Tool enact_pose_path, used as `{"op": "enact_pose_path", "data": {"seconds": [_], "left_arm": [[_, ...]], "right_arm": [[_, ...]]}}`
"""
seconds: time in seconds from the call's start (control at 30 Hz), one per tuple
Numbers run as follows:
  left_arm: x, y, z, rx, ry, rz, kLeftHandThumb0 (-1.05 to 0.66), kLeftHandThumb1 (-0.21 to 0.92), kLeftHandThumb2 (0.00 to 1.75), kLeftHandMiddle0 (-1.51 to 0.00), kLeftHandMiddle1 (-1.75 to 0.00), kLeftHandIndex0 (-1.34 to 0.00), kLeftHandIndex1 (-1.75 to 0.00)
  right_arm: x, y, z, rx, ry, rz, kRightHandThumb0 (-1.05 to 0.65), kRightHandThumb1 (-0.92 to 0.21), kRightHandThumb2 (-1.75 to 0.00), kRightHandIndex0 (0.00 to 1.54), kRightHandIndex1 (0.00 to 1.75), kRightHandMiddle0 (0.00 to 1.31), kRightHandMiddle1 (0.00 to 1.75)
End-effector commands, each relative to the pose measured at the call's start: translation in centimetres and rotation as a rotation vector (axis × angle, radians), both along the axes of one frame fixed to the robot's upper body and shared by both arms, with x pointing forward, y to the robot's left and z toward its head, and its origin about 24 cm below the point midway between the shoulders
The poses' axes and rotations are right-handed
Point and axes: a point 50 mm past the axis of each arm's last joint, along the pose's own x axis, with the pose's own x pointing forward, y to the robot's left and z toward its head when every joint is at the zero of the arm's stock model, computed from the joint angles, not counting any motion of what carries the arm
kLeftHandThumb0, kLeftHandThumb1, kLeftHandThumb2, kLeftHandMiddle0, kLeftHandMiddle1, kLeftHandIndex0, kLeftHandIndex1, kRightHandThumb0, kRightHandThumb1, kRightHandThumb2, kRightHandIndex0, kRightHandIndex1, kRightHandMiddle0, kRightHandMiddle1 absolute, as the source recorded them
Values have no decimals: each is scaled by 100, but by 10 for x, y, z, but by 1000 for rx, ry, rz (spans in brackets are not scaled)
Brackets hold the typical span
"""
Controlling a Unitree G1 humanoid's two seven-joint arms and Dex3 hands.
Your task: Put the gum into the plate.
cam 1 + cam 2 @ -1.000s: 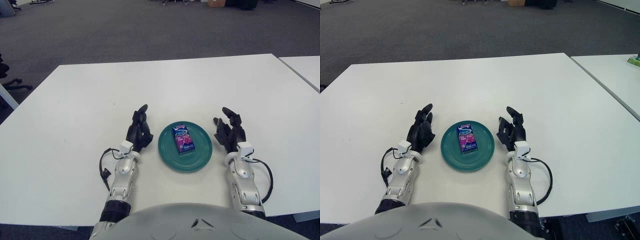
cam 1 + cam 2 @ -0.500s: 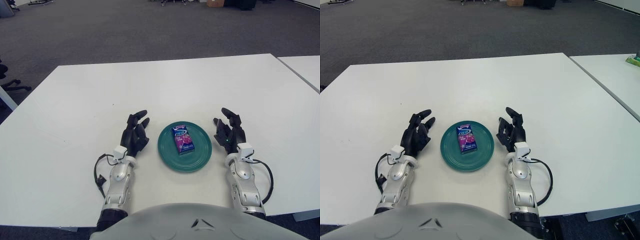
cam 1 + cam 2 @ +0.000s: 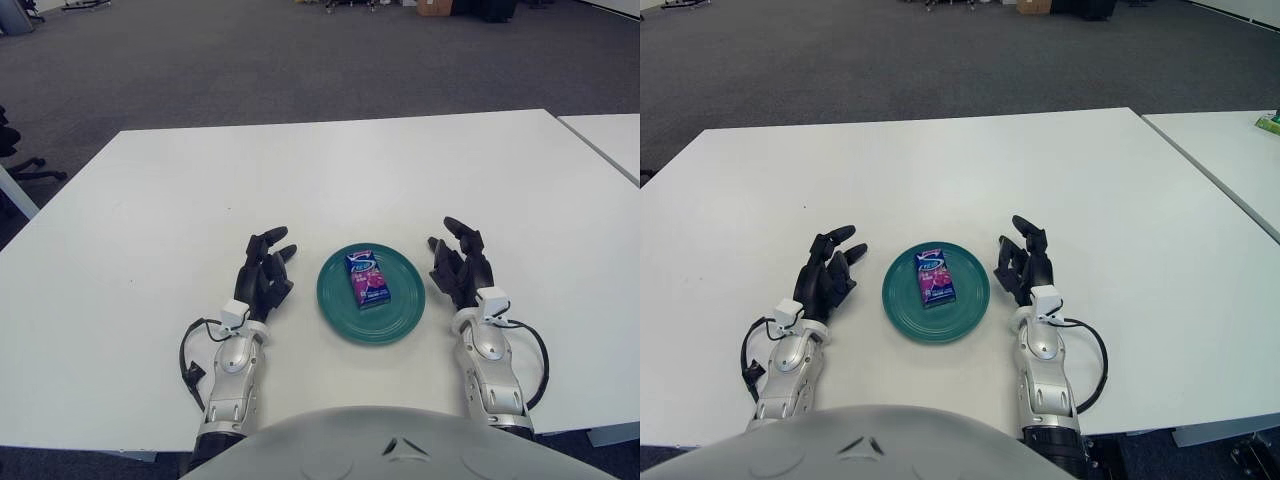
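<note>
The gum [image 3: 367, 279] lies flat in the middle of the teal plate [image 3: 398, 321] on the white table [image 3: 330, 170]. My left hand [image 3: 262, 278] rests just left of the plate, fingers spread and empty; my right hand [image 3: 460, 266] sits just right of it, fingers loosely open, holding nothing.

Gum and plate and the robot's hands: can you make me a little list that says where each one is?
gum: small purple and blue pack, lying flat inside the plate
plate: round teal dish, on the white table, between the two hands
left hand, on the table left of the plate, fingers spread, holding nothing
right hand, on the table right of the plate, fingers relaxed, holding nothing
job: looks done, the gum is in the plate
</note>
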Motion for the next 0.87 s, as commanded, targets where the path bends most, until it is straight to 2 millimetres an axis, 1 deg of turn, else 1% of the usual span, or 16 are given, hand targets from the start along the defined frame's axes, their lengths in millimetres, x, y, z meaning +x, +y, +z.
{"op": "enact_pose_path", "data": {"seconds": [0.0,0.2,0.5,0.83], "left_arm": [[-7,-4,-14,-19,93,-11,-78,92,86,-38,-75,-11,-107],[-5,-6,-11,-50,84,-10,-78,92,85,-38,-74,-11,-107],[-3,-9,-8,-76,61,-15,-78,92,84,-41,-77,-17,-109],[-1,-10,-6,-62,39,-23,-79,92,86,-40,-76,-14,-108]], "right_arm": [[-18,-3,-26,22,164,-16,-63,-92,-85,47,30,0,83],[-19,-4,-26,16,162,-9,-63,-92,-85,47,31,0,83],[-20,-4,-27,8,169,-10,-64,-92,-85,45,30,0,83],[-20,-4,-27,8,174,-12,-63,-92,-85,45,29,0,82]]}}
